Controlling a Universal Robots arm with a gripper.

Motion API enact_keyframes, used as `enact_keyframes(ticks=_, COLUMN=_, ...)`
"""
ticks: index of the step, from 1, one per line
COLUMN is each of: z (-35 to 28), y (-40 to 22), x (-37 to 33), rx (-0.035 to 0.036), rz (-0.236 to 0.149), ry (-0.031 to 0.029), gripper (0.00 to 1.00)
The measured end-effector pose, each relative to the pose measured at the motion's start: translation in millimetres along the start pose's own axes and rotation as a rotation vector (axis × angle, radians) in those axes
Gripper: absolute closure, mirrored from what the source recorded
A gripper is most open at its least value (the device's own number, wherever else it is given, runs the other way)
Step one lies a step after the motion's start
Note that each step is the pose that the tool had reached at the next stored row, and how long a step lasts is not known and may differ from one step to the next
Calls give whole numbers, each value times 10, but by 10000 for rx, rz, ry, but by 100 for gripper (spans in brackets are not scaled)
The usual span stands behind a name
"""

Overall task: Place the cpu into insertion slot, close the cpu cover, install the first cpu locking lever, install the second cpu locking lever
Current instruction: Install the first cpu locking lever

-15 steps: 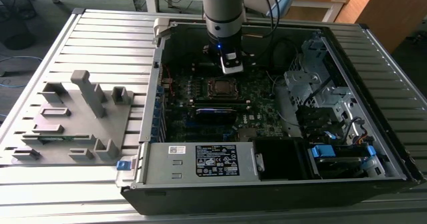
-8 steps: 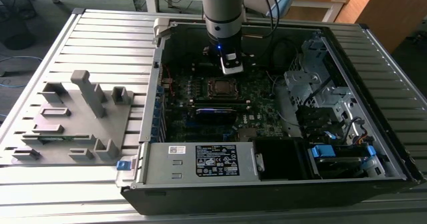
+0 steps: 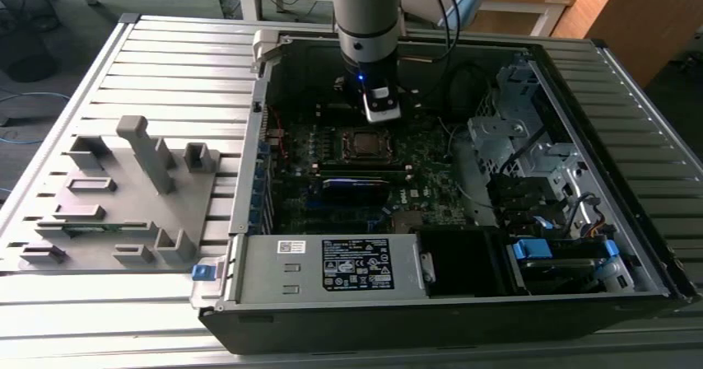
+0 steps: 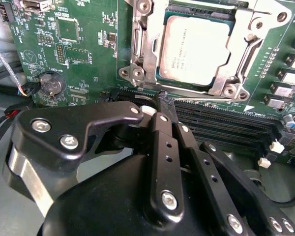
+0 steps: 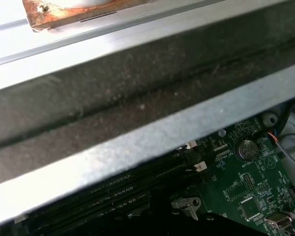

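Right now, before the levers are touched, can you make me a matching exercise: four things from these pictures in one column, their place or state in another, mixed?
1 cpu
2 cpu cover
3 gripper
4 power supply box

A carries a black label
B silver frame lying around the chip
C black, hangs above the green motherboard
D sits in the frame's cut-out, grey top up

Pairs: 1-D, 2-B, 3-C, 4-A

One cpu (image 4: pixel 196 46), one cpu cover (image 4: pixel 146 49), one coin battery (image 4: pixel 51 84).
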State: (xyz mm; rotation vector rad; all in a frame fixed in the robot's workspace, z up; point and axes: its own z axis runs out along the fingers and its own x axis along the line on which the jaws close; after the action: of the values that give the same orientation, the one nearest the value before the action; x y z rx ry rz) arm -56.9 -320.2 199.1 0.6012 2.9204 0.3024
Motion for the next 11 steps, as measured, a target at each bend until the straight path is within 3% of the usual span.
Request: enact_keyframes(ticks=11, z=-1, y=29, x=18, rx=2, rz=38, ry=-10, gripper=89)
